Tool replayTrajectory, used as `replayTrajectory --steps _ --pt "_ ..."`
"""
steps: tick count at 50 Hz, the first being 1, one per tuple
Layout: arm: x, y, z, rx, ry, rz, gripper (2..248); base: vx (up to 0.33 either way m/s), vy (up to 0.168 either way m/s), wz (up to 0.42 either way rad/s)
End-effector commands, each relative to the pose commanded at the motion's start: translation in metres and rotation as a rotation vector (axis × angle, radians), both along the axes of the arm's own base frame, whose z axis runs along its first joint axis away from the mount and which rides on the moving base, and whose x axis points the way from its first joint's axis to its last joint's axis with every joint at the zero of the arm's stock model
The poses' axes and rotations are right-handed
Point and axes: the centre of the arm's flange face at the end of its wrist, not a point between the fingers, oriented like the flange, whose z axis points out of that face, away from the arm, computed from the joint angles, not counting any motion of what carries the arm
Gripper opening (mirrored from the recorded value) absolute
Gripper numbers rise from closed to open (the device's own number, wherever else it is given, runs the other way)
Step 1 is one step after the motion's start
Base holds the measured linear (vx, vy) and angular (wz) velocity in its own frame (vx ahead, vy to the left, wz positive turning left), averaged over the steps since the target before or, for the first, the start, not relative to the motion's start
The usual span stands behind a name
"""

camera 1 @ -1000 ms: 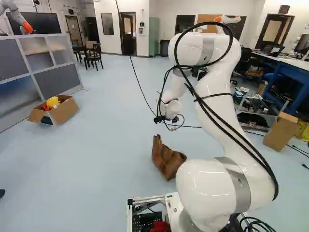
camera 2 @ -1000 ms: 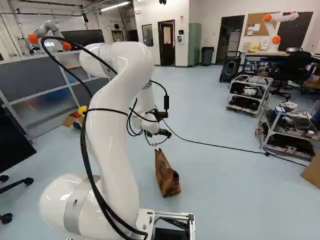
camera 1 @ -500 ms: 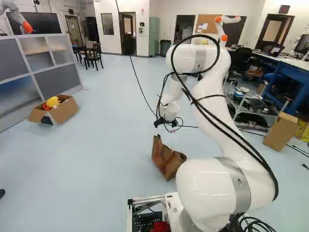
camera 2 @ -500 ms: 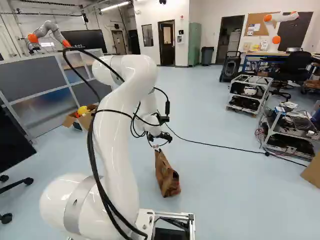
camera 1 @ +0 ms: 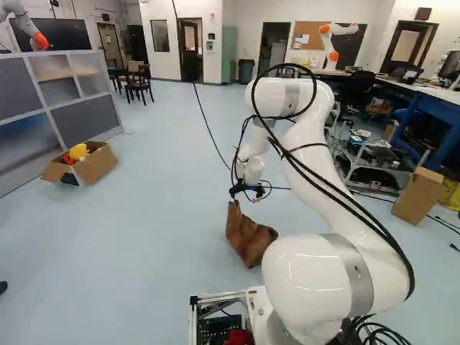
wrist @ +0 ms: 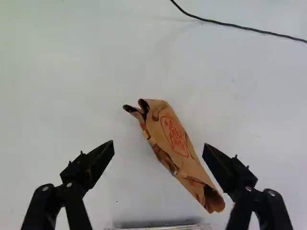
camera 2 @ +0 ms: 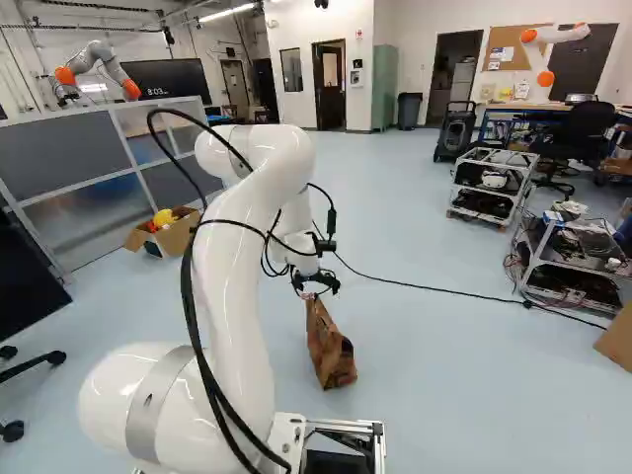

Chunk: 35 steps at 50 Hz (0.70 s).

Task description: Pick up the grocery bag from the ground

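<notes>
Brown paper grocery bag (wrist: 178, 141), red print on its upward-facing side, on the pale blue floor (camera 1: 158, 223). Its long axis runs outward from the base: the narrow, folded end points away, the broader, crumpled end lies nearer the base. In both base views the black two-fingered hand (camera 2: 317, 292), at the end of the white arm (camera 2: 232, 237), hangs above the bag's far end. In the wrist view the hand (wrist: 158, 145) is spread wide, and the long axis slants across the line joining its fingertips; the crumpled end reaches beside one finger. Contact there cannot be told.

Edges: a silver metal edge (wrist: 165, 227) lies just past the crumpled end; a thin black cable (wrist: 230, 24) crosses the floor beyond the folded end. Floor extends along both long sides of the bag. Well apart, at the left of the left base view, sits an open brown cardboard box (camera 1: 95, 169); at its right, a second, upright cardboard box (camera 1: 417, 197).
</notes>
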Motion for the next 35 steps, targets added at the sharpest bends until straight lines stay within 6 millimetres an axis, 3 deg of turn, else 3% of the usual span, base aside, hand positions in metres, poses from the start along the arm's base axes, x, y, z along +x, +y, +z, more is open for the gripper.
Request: replayTrajectory --steps 35 --pt "0.006 0.000 -0.051 -0.134 0.054 0.394 247 0.000 0.000 0.000"
